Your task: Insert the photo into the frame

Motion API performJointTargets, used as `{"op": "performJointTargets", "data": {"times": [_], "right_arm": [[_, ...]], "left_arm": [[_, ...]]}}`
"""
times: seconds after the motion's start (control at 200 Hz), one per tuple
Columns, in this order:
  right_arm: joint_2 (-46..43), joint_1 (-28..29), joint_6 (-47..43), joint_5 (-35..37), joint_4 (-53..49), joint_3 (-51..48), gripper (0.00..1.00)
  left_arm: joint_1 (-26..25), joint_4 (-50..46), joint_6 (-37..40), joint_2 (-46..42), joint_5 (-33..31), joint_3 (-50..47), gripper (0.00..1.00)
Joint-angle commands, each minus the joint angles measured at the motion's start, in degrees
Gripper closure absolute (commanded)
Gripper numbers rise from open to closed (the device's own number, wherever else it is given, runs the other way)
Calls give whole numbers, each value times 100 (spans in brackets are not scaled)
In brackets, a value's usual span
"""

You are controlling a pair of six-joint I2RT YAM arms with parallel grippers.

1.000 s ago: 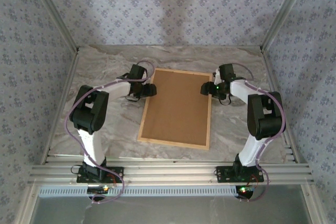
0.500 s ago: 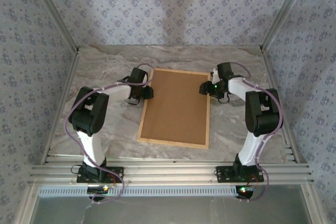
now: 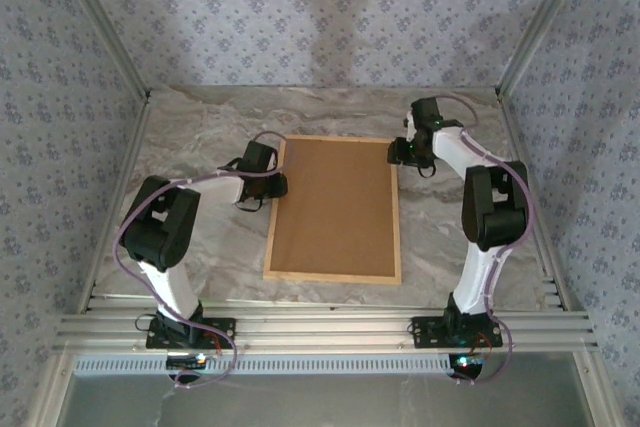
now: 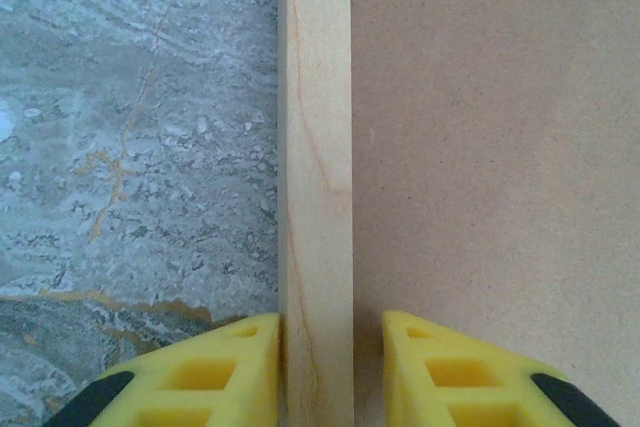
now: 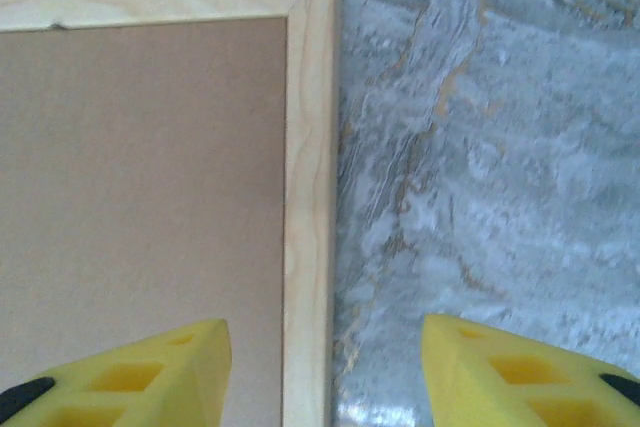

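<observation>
Frame turned straighter, left fingers closely straddling its rail.

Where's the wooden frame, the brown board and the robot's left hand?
Thin light-wood rectangular frame (image 4: 315, 127): left wrist view, on its side rail.
Plain brown backing board (image 3: 335, 205): top external view, on its middle.
Left hand (image 4: 318, 337): left wrist view, midway between its yellow fingertips.
</observation>
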Motion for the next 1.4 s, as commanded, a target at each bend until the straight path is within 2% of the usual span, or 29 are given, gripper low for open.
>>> {"op": "performJointTargets", "data": {"times": [0.0,0.195,1.085,1.394], "right_arm": [[438,1,-89,296,-489,440,50],[913,11,-106,307,-656,982,57],[1788,234,-233,259,-1073,1514,59],[1990,454,-377,665,-1443,1815,59]], "left_arm": [[-32,-692,7,69,-140,-277,70],[-23,-676,62,119,-90,-246,69],[11,-658,175,150,29,-255,69],[12,-685,221,142,42,-250,70]]}}
